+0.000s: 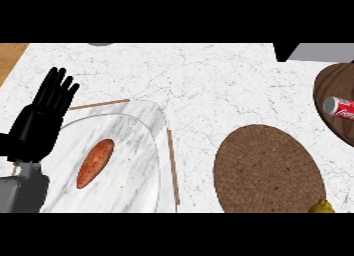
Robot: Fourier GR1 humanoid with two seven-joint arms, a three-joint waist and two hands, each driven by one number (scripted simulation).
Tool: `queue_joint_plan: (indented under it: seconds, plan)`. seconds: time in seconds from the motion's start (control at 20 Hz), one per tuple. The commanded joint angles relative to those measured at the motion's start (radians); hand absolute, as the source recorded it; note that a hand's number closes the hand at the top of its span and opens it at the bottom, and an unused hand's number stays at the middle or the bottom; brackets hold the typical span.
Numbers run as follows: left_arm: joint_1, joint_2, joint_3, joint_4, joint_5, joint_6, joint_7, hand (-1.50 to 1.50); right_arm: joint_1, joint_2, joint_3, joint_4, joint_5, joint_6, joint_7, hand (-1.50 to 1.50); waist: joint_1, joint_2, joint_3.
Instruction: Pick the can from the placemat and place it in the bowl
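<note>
A red and silver can (pixel 347 109) lies on its side inside the dark wooden bowl (pixel 335 85) at the right edge of the head view. The round brown woven placemat (pixel 267 170) sits at lower centre right with nothing on its visible surface. My left hand (pixel 41 120) stands at the left with straight fingers pointing up, open and holding nothing, far from the can and the bowl. My right hand does not show anywhere.
A marble board (pixel 139 150) with a wooden rim lies at lower left and carries an orange sweet potato (pixel 95 162). A yellowish object (pixel 322 207) peeks in at the bottom right by the placemat. A grey appliance (pixel 320 51) sits at the top right.
</note>
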Motion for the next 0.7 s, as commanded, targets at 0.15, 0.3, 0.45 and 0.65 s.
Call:
queue_joint_plan:
  seconds: [0.15,0.3,0.45,0.65]
  plan:
    - [-0.001,0.011,0.017,0.014,0.022,-0.031,-0.01,0.0,0.032,-0.122,-0.088,0.046,-0.081,0.054,0.042,-1.5,0.0,0.006,0.001]
    - [0.031,-0.001,0.009,-0.019,-0.002,-0.005,-0.023,0.0,0.08,-0.177,-0.108,0.059,-0.101,0.114,0.03,-1.5,0.002,0.004,0.004]
    - [0.018,-0.013,0.006,0.002,-0.004,0.006,-0.017,0.0,0.124,-0.225,-0.113,0.058,-0.105,0.176,0.01,-1.5,-0.019,0.007,0.006]
    - [0.015,0.005,0.011,0.007,-0.001,-0.015,-0.021,0.0,0.166,-0.26,-0.108,0.044,-0.101,0.223,0.0,-1.5,-0.021,0.008,0.007]
